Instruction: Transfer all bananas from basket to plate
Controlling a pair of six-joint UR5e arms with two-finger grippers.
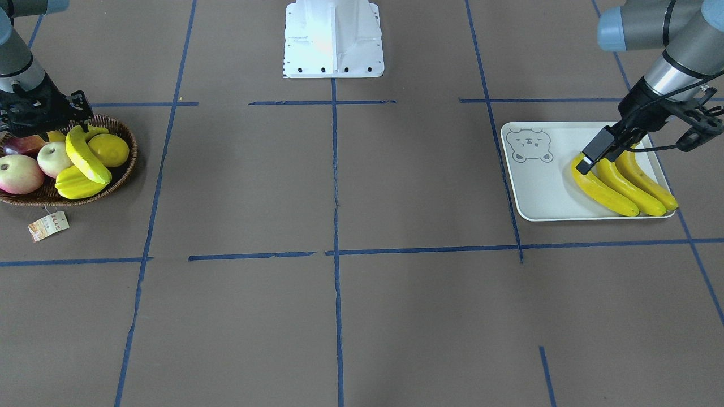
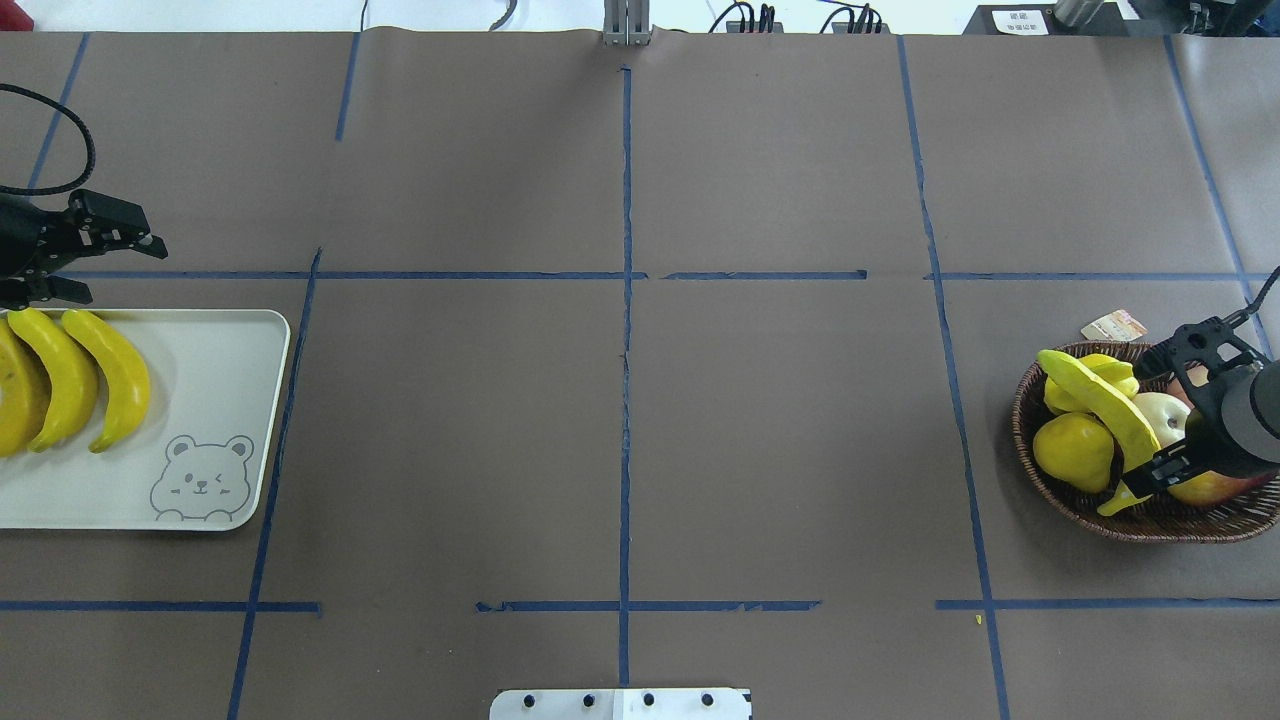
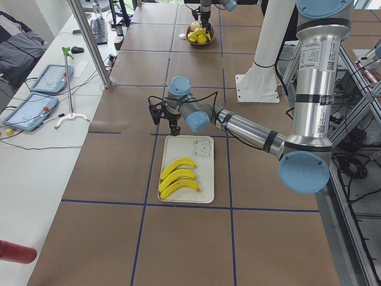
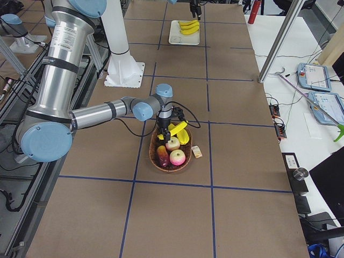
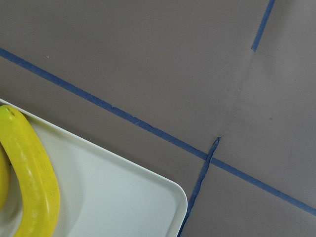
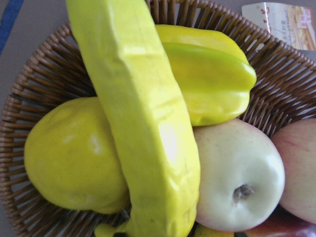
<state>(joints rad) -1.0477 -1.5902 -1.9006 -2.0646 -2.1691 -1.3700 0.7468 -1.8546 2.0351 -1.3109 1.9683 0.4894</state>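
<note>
Now three bananas (image 2: 75, 380) on plate (image 2: 230, 360), surface 9 o'clock; left hand (image 2: 110, 265) apart at its 12 o'clock edge. Fourth banana (image 2: 1100, 405) in basket (image 2: 1180, 522), 3 o'clock, atop lemon (image 2: 1072, 450), starfruit (image 1: 73, 185); right hand (image 2: 1150, 472) closing at its stem end.

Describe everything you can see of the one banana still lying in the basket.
The banana is long, curved, glossy yellow with a greenish tinge, faceted and plastic-looking. It lies tilted in the wicker basket, on top of the lemon, starfruit and a pale apple. The right gripper sits at its stem end; it does not grip yet.
</note>
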